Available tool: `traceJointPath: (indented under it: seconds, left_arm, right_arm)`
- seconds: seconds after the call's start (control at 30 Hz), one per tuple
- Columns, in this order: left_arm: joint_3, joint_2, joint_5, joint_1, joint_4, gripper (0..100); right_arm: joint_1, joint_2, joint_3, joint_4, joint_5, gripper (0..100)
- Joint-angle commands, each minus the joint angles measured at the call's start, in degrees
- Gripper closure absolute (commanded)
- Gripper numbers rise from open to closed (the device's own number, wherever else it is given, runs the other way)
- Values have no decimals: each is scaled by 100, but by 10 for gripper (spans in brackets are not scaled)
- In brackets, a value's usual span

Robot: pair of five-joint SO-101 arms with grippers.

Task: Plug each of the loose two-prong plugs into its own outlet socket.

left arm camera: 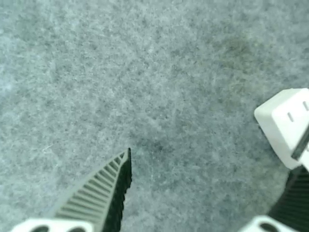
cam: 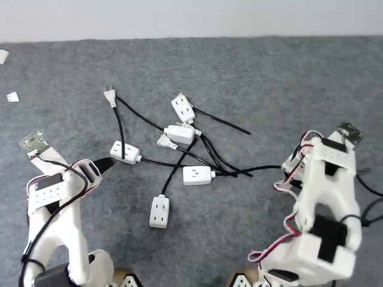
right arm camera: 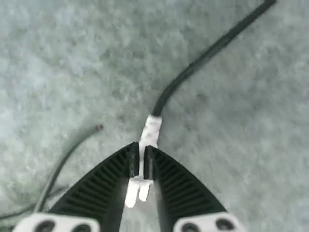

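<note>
My right gripper (right arm camera: 141, 150) is shut on a white two-prong plug (right arm camera: 151, 129). Its prongs stick out behind the fingers, and its black cable (right arm camera: 207, 53) runs away over the carpet. In the high view the right arm (cam: 323, 179) stands at the right, over the end of that cable. My left gripper (left arm camera: 210, 169) is open just above the carpet, one finger (left arm camera: 108, 191) bare, the other beside a white outlet socket (left arm camera: 285, 125). That socket (cam: 125, 152) lies left of centre, with the left gripper (cam: 100, 167) right beside it. A loose plug (cam: 109, 95) lies at the far left.
Three more white sockets lie among tangled black cables: one at the back (cam: 183, 107), one in the middle (cam: 198, 174), one near the front (cam: 159, 212). Another white block (cam: 178, 133) has a plug (cam: 161, 140) beside it. Grey carpet (cam: 269, 84) covers the table.
</note>
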Motion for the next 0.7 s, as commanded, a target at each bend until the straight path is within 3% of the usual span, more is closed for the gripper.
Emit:
traceJointPath:
  seconds: [0.0,0.2,0.67]
  left_arm:
    - [22,9,-35,44,-141,544]
    - [31,9,-35,44,-149,544]
    - [31,9,-35,44,-149,544]
  right_arm:
    - [-198,374,-290,101,-18,990]
    - [-171,462,-703,242,-18,990]
    - [532,-2132,818,66,-70,986]
